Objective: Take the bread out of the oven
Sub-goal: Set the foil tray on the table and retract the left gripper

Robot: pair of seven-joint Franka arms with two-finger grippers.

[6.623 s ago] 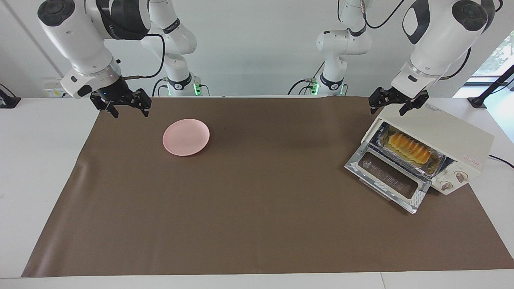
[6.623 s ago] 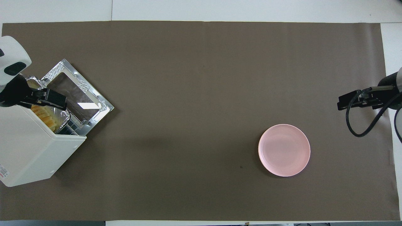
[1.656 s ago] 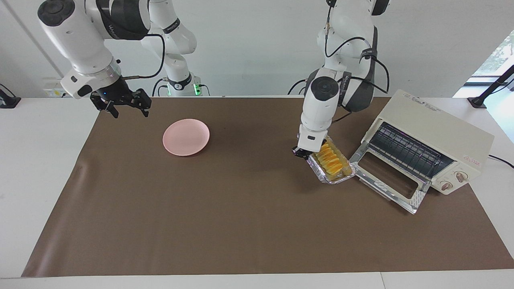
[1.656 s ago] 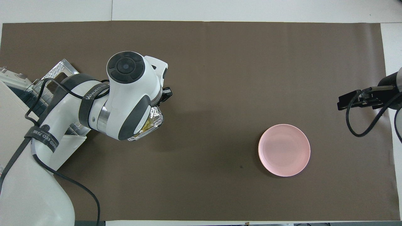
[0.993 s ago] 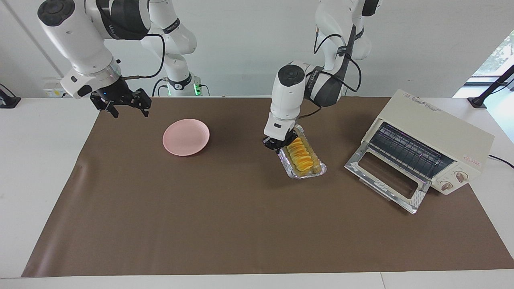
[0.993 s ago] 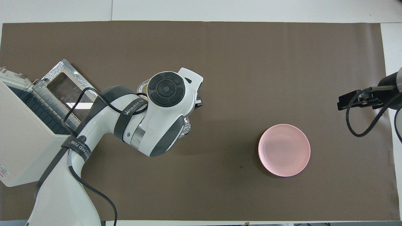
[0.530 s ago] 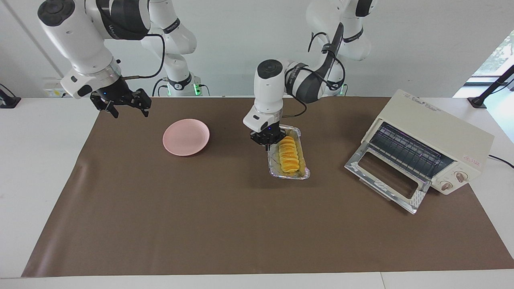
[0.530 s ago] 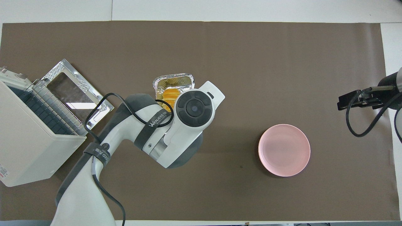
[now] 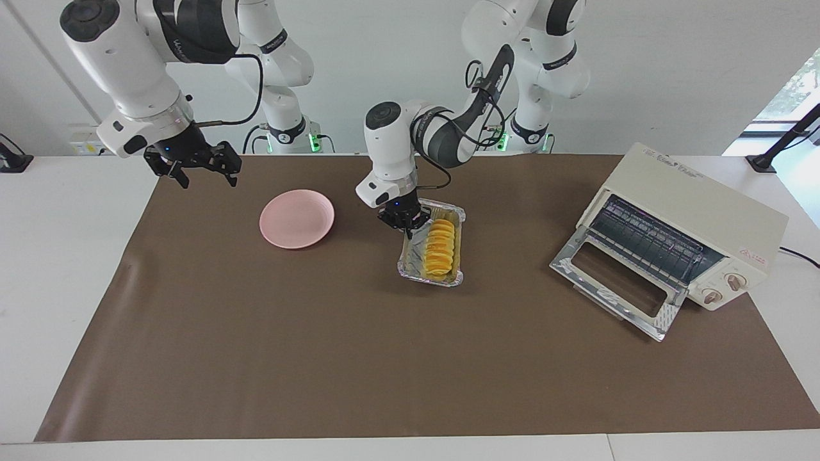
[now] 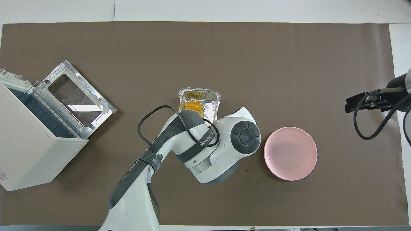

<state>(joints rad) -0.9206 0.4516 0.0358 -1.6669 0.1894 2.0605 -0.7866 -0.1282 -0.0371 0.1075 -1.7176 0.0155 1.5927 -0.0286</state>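
At centre frame, the left gripper is closed on the rim of the crinkled silver foil tray. The ridged golden-yellow bread lies in the tray, its long axis running top to bottom in the facing view. The cream-white toaster oven stands open at the frame's right. The right gripper waits at upper left, fingers spread.

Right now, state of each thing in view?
oven: door open, rack bare.
bread: out of the oven, lying in the foil tray.
foil tray: held at its rim over the mat.
left claw: shut on the foil tray.
right claw: open, waiting at the mat's edge.
pink plate: empty, on the mat.
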